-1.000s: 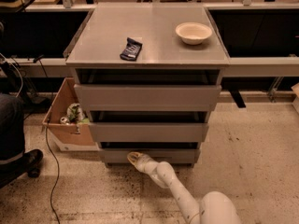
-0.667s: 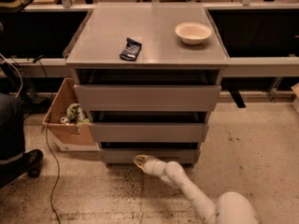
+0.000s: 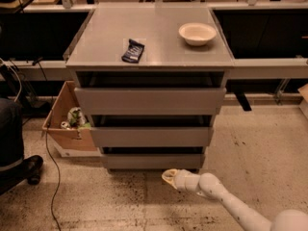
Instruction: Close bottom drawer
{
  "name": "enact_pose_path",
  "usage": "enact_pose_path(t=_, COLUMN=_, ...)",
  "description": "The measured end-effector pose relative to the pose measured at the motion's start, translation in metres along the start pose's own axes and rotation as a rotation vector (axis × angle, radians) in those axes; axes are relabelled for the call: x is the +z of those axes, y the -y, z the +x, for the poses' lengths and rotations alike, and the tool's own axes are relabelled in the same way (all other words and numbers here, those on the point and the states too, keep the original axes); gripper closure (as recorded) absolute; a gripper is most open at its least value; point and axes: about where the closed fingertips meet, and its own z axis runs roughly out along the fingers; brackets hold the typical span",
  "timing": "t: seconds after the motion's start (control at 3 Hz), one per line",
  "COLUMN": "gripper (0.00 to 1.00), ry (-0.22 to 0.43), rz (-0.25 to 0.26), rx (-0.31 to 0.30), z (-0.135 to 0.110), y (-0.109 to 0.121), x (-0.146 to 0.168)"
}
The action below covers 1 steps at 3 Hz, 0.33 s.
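Lining up the push: our end effector [image 3: 171,177] hangs near the floor [image 3: 120,203], just in front of the bottom drawer [image 3: 153,160], lowest in the cabinet [image 3: 159,42], seemingly slightly out. Spread or pressed together, we can't tell. Next: square contact, straight push inward.

Readable text: none anywhere in the camera view.
Packet [image 3: 133,50]: dark wrapper lying on the bench [image 3: 159,37] top, left of centre; its pale print cannot be made out.
Bowl [image 3: 197,33]: plain and pale, at the bench's right rear.
Box [image 3: 67,121]: brown card, on the floor just left of the bench; the items inside carry nothing legible.
Bottom drawer [image 3: 153,160]: plain grey front.
Gripper [image 3: 169,177]: low at the floor, just in front of the bench's base below the bottom drawer; plain and pale.
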Motion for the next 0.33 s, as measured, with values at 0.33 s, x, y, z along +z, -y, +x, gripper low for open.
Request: enact_pose_path(t=0.33, gripper=0.84, ry=0.007, rz=-0.044, rx=0.005, z=-0.0147, y=-0.0247, x=-0.0185)
